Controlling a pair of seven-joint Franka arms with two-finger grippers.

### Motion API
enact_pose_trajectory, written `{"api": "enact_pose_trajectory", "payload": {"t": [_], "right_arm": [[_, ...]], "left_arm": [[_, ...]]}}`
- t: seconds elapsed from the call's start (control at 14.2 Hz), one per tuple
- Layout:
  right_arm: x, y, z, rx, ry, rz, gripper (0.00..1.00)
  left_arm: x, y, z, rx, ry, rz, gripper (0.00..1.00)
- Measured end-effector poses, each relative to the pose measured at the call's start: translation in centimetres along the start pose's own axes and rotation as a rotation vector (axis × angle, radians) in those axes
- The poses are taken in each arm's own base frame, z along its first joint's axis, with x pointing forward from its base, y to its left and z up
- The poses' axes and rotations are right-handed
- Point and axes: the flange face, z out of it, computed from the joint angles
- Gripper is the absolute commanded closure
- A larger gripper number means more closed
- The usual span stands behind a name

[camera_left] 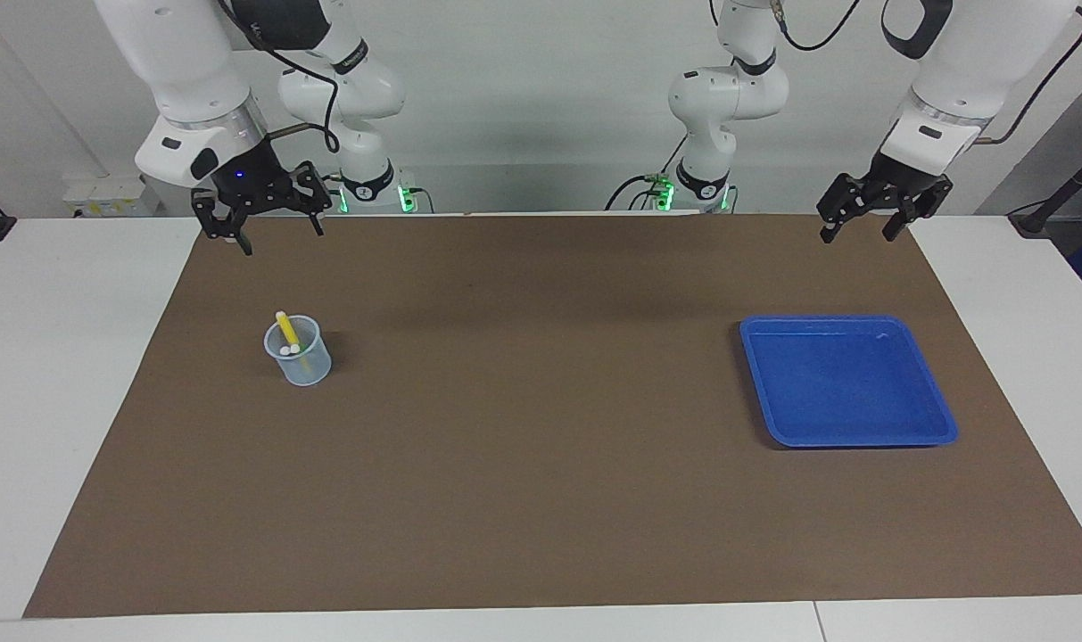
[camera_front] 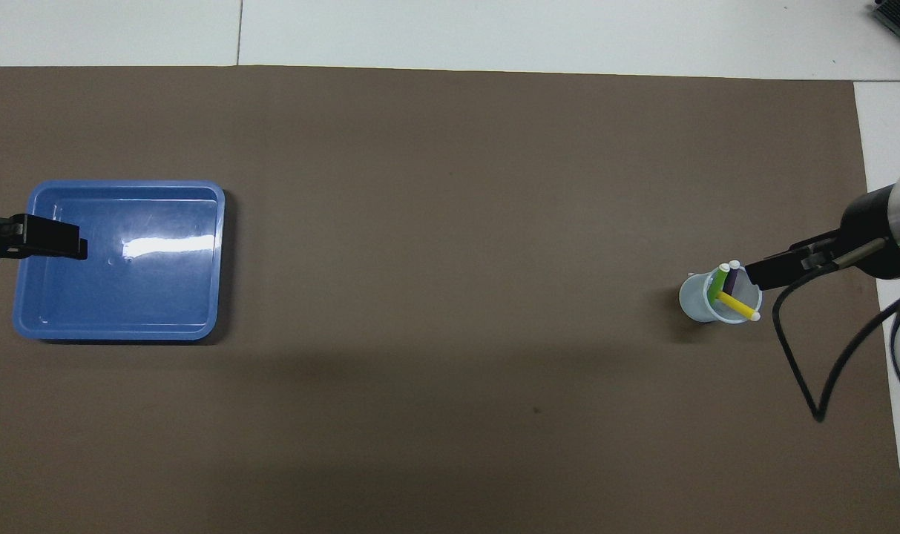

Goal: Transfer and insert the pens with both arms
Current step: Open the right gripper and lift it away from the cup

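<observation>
Plastic throughout, the three pens stand together in a small translucent cup [camera_left: 298, 351] at about nine o'clock on the brown mat [camera_left: 541, 499] in the facing view: the yellow pen [camera_left: 287, 330] leans out over the rim, while the purple pen [camera_front: 732, 279] and the green pen [camera_front: 717, 282] show best from overhead. They look light, stiff and smooth, so likely slippery; a pinch across the mid-barrel, below the pale end, would suit best. The cup looks light enough to tip. The blue tray [camera_left: 848, 433], near three o'clock, holds nothing. The right gripper [camera_left: 277, 234] hangs spread and empty over the mat's edge at eleven o'clock; the left gripper [camera_left: 856, 232], also spread and empty, waits at one o'clock.
</observation>
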Motion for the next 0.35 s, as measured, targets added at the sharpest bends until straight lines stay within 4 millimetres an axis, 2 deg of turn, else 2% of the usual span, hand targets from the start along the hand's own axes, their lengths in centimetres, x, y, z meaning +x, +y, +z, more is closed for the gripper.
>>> {"api": "enact_pose_trajectory", "payload": {"t": [0.35], "right_arm": [[-0.06, 0.05, -0.74, -0.002, 0.009, 0.001, 0.0]], "left_arm": [[0.02, -0.06, -0.01, 0.0, 0.001, -0.001, 0.0]]}}
